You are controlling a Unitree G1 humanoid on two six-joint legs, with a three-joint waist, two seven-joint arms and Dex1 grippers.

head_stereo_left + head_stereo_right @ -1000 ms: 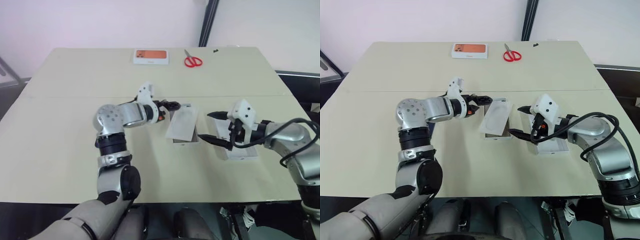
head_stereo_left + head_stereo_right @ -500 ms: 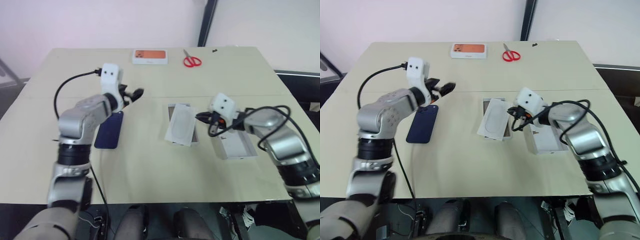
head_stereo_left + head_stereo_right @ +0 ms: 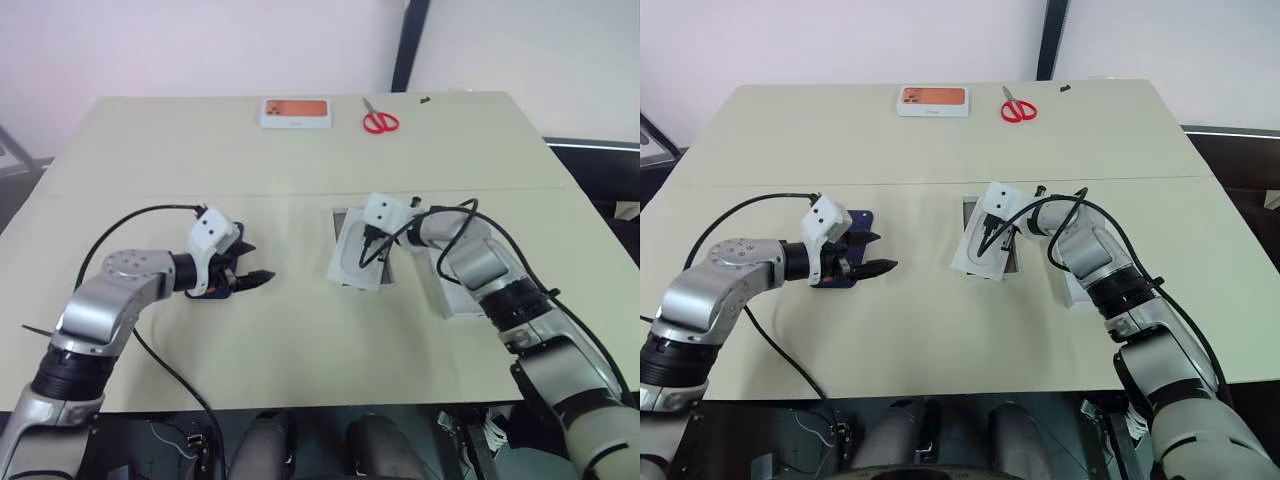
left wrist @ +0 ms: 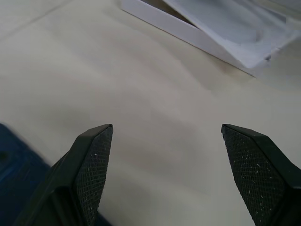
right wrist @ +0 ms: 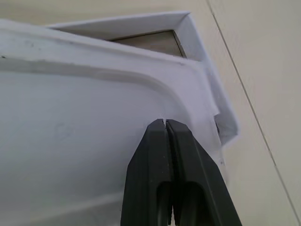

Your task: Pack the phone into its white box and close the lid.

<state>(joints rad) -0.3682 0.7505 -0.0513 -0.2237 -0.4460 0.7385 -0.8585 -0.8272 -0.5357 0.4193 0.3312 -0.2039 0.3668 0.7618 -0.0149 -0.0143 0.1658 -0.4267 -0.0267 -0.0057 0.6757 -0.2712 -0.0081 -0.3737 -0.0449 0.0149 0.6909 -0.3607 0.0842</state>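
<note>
Left eye view: the tan table [image 3: 300, 150] carries the task's things in a row across its middle, with wide bare surface toward the near edge and between that row and the far edge. The white box [image 3: 345, 225] sits at centre, a flat white insert card [image 3: 362, 255] lying askew over it so that a far corner of the tray and its thin walls stay uncovered. The right gripper [image 5: 165, 125] has its two black fingers pressed together, their tips resting on the card near its raised rim; whether any paper is nipped between them cannot be told. Just beside the box, on the right, the lid [image 3: 462, 300] lies open side up, partly under the right forearm. The phone [image 3: 847, 250] lies flat on the left part of the table, well apart from the box and mostly covered by the left gripper [image 3: 252, 275], whose fingers are spread wide and hold nothing; in the left wrist view a dark blue corner lies under one finger, with bare table between the tips. Near the far edge lie an orange-topped white box [image 3: 296, 112] and red-handled scissors [image 3: 379, 121].
</note>
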